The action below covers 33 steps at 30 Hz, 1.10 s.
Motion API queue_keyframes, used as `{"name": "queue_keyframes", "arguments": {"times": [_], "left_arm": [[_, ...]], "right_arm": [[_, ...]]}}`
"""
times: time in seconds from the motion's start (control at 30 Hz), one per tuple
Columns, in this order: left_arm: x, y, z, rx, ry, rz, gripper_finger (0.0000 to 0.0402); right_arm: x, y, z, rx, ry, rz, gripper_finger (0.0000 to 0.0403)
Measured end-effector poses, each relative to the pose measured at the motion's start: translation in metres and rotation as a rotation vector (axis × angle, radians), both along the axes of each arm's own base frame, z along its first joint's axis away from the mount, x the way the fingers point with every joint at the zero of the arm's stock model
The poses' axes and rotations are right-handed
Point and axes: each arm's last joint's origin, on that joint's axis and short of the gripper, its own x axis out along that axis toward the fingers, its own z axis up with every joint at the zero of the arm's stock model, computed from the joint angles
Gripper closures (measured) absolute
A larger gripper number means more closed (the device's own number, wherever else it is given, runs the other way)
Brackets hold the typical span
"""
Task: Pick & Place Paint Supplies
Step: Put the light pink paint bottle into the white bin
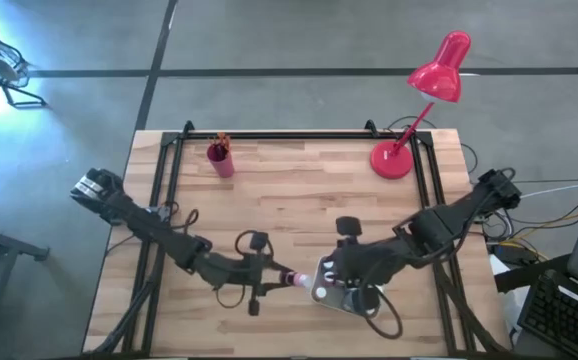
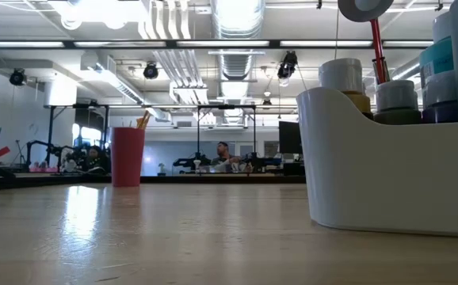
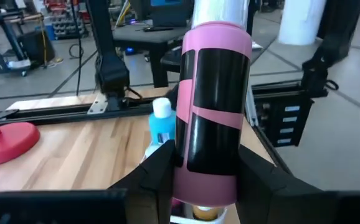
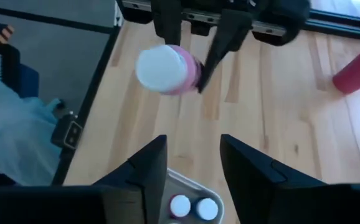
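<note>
Wooden tabletop point(image 1: 299, 200): left pincer point(image 3: 205, 180) clamps a pink, black-labelled, white-capped bottle point(image 3: 212, 106); right pincer point(image 4: 192, 168) gapes empty.

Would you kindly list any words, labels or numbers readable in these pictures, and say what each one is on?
None can be read.
Pink bottle in the left hand: black label, no lettering visible.
Blue bottle: label too blurred.
Red lamp, red cup, white caddy: plain.

The table point(image 1: 299, 200) is seen whole from straight overhead. It is viewed level from board height, with the white caddy point(image 2: 387, 158) close at three o'clock. From both wrists, the pink bottle point(image 3: 214, 106) point(image 4: 167, 68) is viewed at close range
</note>
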Motion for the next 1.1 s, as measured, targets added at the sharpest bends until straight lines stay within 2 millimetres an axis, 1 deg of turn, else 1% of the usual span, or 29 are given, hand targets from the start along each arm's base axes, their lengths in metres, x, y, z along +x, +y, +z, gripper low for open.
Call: {"name": "queue_keyframes", "arguments": {"times": [0.2, 0.4, 0.63, 0.8, 0.97, 1.1], "left_arm": [[0.010, 0.012, 0.004, -0.028, -0.005, 0.012, 0.0278], [0.017, 0.024, 0.009, -0.169, 0.000, 0.070, 0.0278], [0.018, 0.025, 0.008, -0.177, 0.013, 0.057, 0.0278], [0.018, 0.026, 0.007, -0.174, 0.020, 0.062, 0.0278], [0.019, 0.028, 0.007, -0.174, 0.019, 0.069, 0.0278], [0.020, 0.029, 0.007, -0.174, 0.019, 0.071, 0.0278]], "right_arm": [[0.004, 0.002, -0.004, -0.008, 0.000, -0.001, 0.0231], [0.008, 0.003, -0.009, -0.043, 0.005, -0.021, 0.0195], [0.011, 0.001, -0.010, -0.125, -0.025, -0.072, 0.0168], [0.012, 0.000, -0.009, -0.135, -0.043, -0.093, 0.0163], [0.014, 0.002, -0.007, -0.113, -0.073, -0.096, 0.0180], [0.017, -0.002, -0.006, -0.102, -0.083, -0.115, 0.0192]]}}
